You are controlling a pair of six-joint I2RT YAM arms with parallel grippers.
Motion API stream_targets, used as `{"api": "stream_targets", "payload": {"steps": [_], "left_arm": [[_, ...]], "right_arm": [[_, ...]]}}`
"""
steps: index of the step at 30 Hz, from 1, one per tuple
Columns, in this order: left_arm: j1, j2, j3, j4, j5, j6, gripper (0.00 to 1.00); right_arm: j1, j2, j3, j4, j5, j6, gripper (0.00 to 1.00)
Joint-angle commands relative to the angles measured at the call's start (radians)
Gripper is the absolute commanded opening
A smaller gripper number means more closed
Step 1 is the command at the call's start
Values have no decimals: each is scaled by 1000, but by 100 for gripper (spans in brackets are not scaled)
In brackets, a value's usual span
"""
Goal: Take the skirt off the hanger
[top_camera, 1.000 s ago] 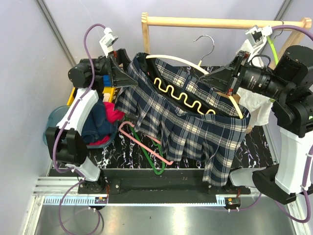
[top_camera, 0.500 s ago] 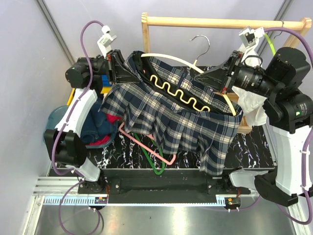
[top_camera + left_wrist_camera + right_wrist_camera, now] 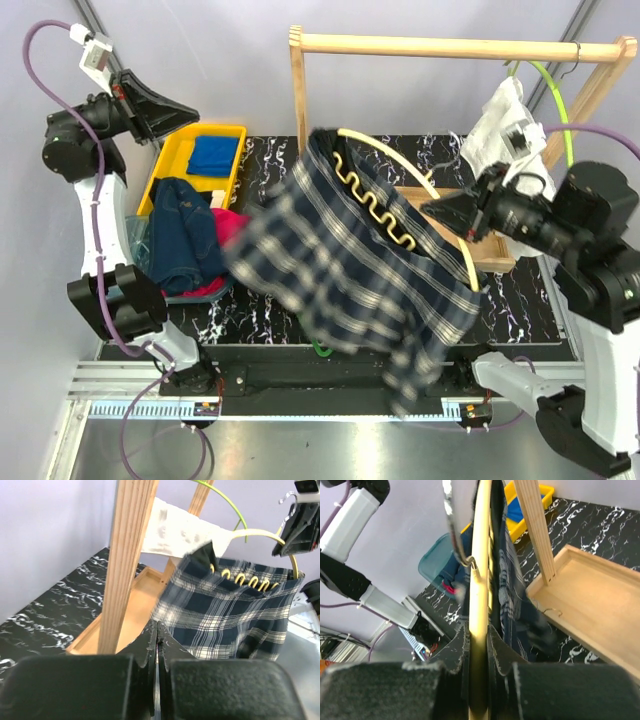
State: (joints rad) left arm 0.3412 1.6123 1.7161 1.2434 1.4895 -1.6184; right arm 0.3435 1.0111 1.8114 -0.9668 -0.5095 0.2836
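The plaid skirt (image 3: 340,270) hangs blurred under the cream hanger (image 3: 400,165), its narrow top near the arch's left end and its hem over the table's front edge. My right gripper (image 3: 432,210) is shut on the hanger's arch (image 3: 480,575), with the skirt (image 3: 512,580) just beside it. My left gripper (image 3: 185,108) is raised at the far left, shut and empty, well away from the cloth. In the left wrist view its closed gripper (image 3: 157,626) points towards the skirt (image 3: 230,610) and hanger (image 3: 265,532) across the table.
A wooden rack (image 3: 450,45) carries a white garment (image 3: 500,120) and a green hanger (image 3: 555,90). A yellow bin (image 3: 165,165) and a denim garment (image 3: 180,235) over a basin lie at the left. The rack post (image 3: 127,565) stands close before my left gripper.
My left gripper has let go of the skirt, shut, and pulled back up and to the left. The skirt has swung down towards the front. The right arm has lowered the hanger slightly.
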Motion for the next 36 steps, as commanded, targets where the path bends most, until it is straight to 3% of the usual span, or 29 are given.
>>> {"api": "stream_targets", "payload": {"steps": [1,4,5,7,8,9,10,11,12,21,24,36], "left_arm": [[-19,-49,-73,19,-44,34,0],[-80,-63,-92,-10,-51,58,1],[-150,-68,-92,-25,-49,69,2],[-244,-81,-99,-62,-26,101,13],[-334,-84,-113,-65,10,109,44],[-390,-89,-121,-58,26,106,61],[-422,-89,-142,-36,34,97,74],[-457,-91,-153,-32,38,94,93],[-464,-83,-157,-22,41,88,99],[-364,4,-93,168,43,-18,99],[-343,37,-52,185,18,-21,99],[-444,25,51,120,-25,-24,99]], "right_arm": [[-5,-23,39,95,28,-5,0],[-5,3,34,149,-23,23,0],[-5,18,32,190,-38,43,0],[-5,40,37,236,-87,69,0],[-5,64,49,266,-115,87,0],[-5,76,87,272,-127,94,0],[-5,90,115,273,-136,95,0],[-5,112,143,266,-152,98,0],[-5,122,201,260,-161,100,0],[-5,276,604,17,-236,89,0],[-5,291,635,31,-253,126,0],[-5,297,602,94,-268,160,0]]}}
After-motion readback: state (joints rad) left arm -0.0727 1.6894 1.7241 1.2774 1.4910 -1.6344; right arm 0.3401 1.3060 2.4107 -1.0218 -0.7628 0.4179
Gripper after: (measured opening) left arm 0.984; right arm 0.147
